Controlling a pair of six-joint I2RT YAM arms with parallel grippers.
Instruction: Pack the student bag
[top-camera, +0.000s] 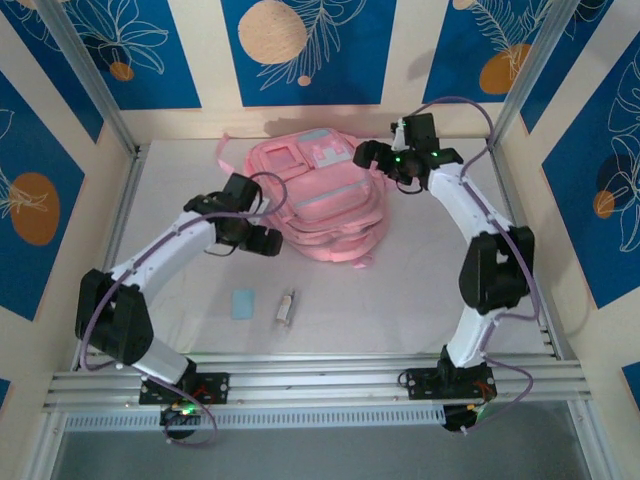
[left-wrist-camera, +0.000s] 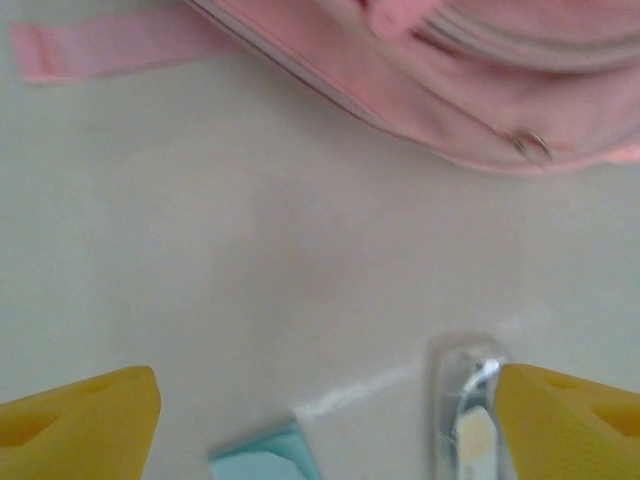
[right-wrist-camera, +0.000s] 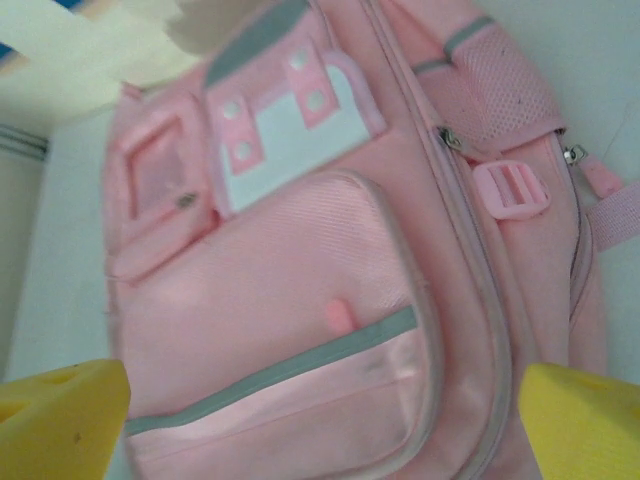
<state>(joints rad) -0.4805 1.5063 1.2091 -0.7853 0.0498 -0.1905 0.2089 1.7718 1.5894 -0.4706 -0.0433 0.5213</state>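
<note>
Two grippers, fingers spread and empty, flank the student bag (top-camera: 320, 195) lying toward twelve o'clock on the table (top-camera: 420, 300): right gripper (top-camera: 368, 155) at its two o'clock, left gripper (top-camera: 266, 240) at its eight. Fetching probably comes next, so the left should straddle just one of the blue card (top-camera: 243, 303) and small clear item (top-camera: 288, 308) at six o'clock.

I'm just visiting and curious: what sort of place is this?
Probably a robot test booth: a left arm and right arm bolted to a rail at a white table, patterned panels walling it in, and a pink bag laid out.
</note>
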